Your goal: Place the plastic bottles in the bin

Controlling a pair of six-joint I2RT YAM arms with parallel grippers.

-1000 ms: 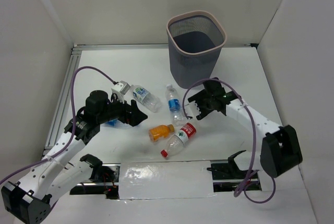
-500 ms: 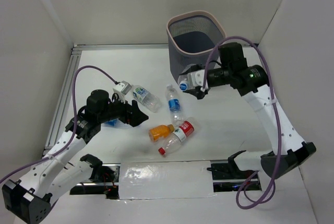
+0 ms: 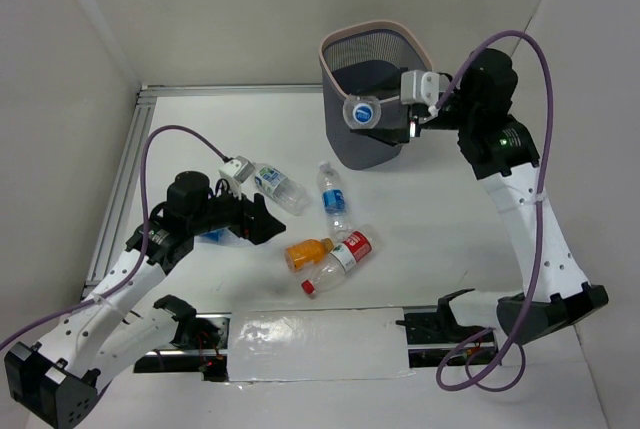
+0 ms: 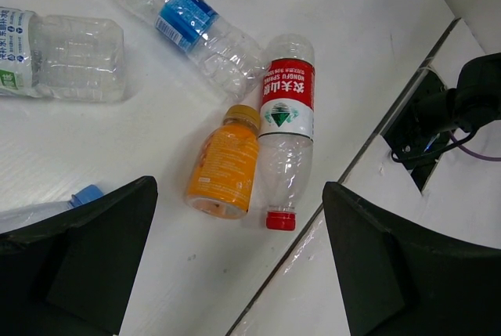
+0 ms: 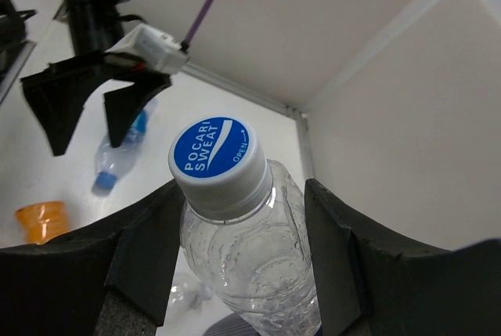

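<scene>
Seemingly by bin [image 3: 332, 51], right gripper [image 3: 388, 118] clamped on clear bottle [image 5: 239, 234], left gripper [image 3: 267, 219] spread wide.

The left arm [image 3: 125, 274] lies low, stretched from its base at the near left, elbow bent and forearm angled toward the middle. The left gripper [image 3: 266, 221] points rightward, its jaws spread wide with nothing between them. The right arm [image 3: 525, 219] rises steeply from its base at the near right to a high elbow, and the wrist is turned to the left. The right gripper [image 3: 392, 117] hangs high and roughly level, its two fingers [image 5: 149, 250] clamped on either side of a clear bottle [image 5: 250, 258] whose cap points up
</scene>
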